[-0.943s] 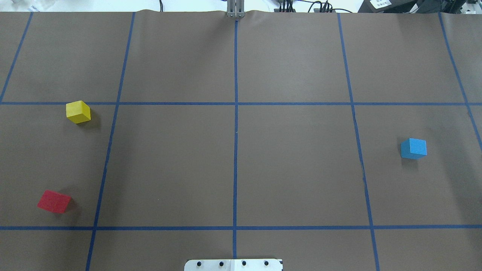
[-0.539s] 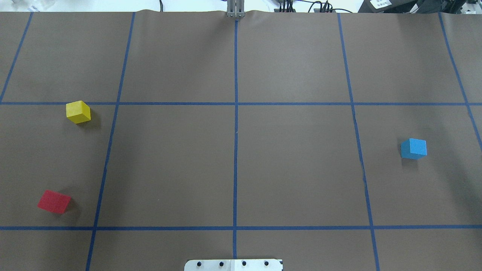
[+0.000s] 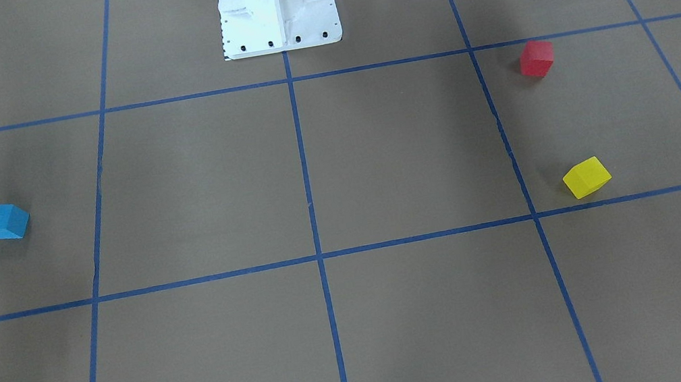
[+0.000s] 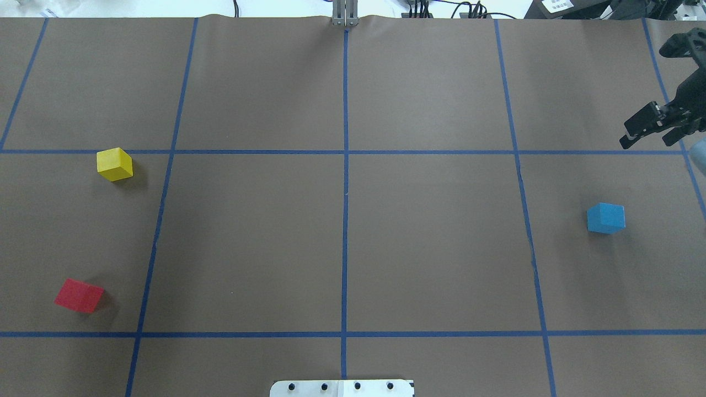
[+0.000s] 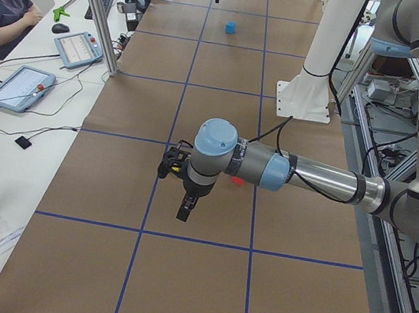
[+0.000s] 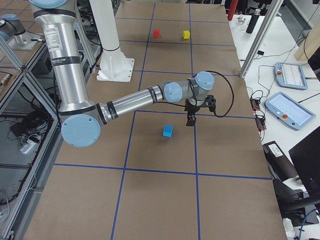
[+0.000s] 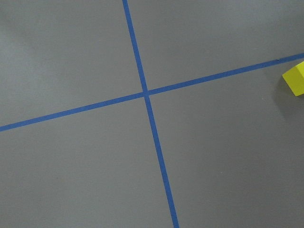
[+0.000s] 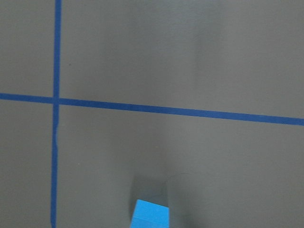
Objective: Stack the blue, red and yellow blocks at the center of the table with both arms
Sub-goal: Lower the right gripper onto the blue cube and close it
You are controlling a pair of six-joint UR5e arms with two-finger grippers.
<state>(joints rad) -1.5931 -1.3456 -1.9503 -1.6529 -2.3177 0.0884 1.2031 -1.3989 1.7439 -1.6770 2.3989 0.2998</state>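
Observation:
The yellow block (image 4: 115,164) and the red block (image 4: 79,295) sit on the brown table at the left. The blue block (image 4: 605,218) sits at the right. My right gripper (image 4: 646,140) hangs at the right edge, beyond the blue block, with its fingers apart and empty. Its wrist view shows the blue block (image 8: 149,214) at the bottom edge. My left gripper (image 5: 183,207) shows only in the exterior left view, above the table's left end. I cannot tell whether it is open or shut. Its wrist view shows a corner of the yellow block (image 7: 295,78).
Blue tape lines (image 4: 345,220) divide the table into a grid. The white robot base plate (image 4: 342,387) sits at the near middle edge. An operator (image 5: 5,6) and teach pendants (image 5: 75,48) are beside the table's far side.
My right gripper has come into the overhead view at the right edge; it was out of view before. The three blocks have not moved.

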